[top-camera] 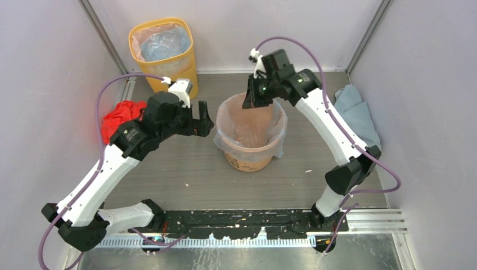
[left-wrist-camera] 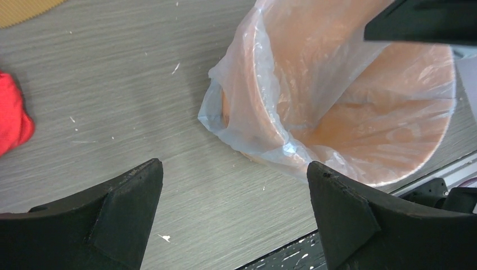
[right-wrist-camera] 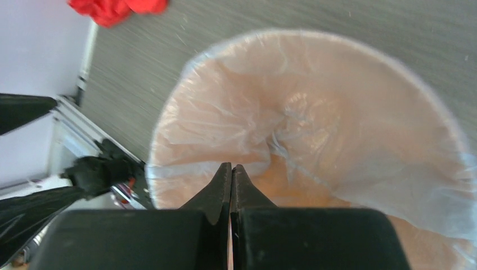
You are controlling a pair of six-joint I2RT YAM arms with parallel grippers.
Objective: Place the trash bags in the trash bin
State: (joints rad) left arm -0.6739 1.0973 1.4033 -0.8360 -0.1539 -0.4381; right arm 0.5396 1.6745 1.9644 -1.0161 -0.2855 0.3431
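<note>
The trash bin (top-camera: 250, 160) stands upright at the middle of the surface (top-camera: 169, 169), mouth up. Its near-side printed mark (top-camera: 243, 165) is unreadable. The right gripper (right-wrist-camera: 231, 169) has its fingers shut empty above the trash bag (left-wrist-camera: 315, 67) lining the bin. The left gripper (left-wrist-camera: 233, 166) has its fingers spread wide just left of it.

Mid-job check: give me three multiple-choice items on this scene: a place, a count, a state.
1. The red cloth lies: A) left of the trash bin B) inside it C) right of it.
2. Bins in view: A) one B) two C) three.
3. The fingers of the left gripper are: A) open B) shut empty C) shut on a bag.
Answers: 1 A, the top view shows it left of the bin; 2 B, the orange trash bin plus a yellow bin; 3 A, a wide gap separates them.
</note>
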